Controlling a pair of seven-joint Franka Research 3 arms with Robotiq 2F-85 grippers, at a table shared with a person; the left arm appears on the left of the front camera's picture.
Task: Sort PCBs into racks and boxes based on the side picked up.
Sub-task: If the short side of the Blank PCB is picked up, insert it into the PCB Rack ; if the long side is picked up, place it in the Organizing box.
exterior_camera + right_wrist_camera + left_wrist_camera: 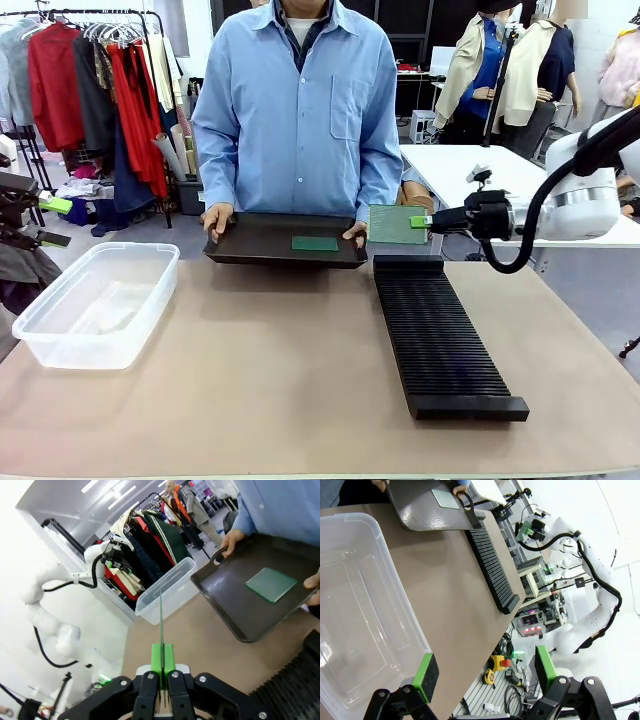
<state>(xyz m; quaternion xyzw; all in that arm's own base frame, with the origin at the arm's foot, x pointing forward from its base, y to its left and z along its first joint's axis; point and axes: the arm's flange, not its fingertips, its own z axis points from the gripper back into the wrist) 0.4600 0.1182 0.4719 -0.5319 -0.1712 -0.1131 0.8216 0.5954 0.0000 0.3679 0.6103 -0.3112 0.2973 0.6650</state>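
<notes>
My right gripper (425,222) is closed on the edge of a PCB (396,224), holding it upright right of centre in the front view, near the far end of the rack (440,335); I judge that this pose lets the board slide down into a slot. My left gripper (485,672) waits open beside the box (360,605) at lower left; the person holds out the tray (250,242), offering the other PCB (315,243).

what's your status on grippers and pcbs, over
Right gripper shut on PCB, near the rack's far end. Left gripper open, by the clear tub. Second PCB on the person's black tray. Nothing between PCB and rack.
</notes>
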